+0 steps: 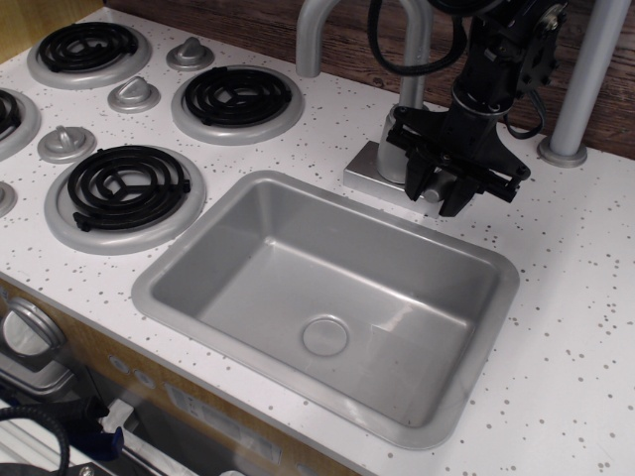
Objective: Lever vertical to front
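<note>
The faucet body (399, 147) stands on its base plate behind the sink. My black gripper (439, 191) hangs over the body's right side, fingers pointing down and toward the front. The lever (436, 187) is a short silver stub showing between the two fingers (417, 182), tilted toward the front over the sink's back rim. The fingers sit tight on either side of it, so the gripper looks shut on the lever. The round hub is hidden behind the gripper.
The tall curved spout (316, 30) rises at the back. A thick grey pole (585, 79) stands at the right rear. The grey sink (198, 228) fills the middle. Black coil burners (124, 188) and silver knobs (133, 94) lie on the left.
</note>
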You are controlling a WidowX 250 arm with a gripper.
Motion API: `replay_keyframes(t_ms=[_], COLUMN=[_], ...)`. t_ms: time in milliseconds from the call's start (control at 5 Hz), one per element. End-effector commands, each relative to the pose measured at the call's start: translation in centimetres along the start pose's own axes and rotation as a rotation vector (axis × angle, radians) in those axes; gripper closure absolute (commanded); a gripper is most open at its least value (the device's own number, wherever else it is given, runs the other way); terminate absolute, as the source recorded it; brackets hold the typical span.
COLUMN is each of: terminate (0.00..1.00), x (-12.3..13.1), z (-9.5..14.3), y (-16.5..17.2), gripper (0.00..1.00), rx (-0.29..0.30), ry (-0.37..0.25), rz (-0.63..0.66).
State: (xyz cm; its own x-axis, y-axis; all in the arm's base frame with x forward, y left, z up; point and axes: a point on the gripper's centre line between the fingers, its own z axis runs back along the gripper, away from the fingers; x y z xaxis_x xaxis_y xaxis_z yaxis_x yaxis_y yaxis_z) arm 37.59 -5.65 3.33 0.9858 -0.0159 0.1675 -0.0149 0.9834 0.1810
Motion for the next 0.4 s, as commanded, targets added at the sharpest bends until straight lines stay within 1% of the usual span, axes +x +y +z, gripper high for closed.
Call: replay_keyframes(t_ms=[0,200], terminate=[0.00,1.00], x=[0.1,-0.9], z=[1.0,2.5], y=[0.9,1.2], gripper=[0.00,0.00], rx=[0.019,0.067], ry=[-0.014,-0.008], rz=[0.024,0.060])
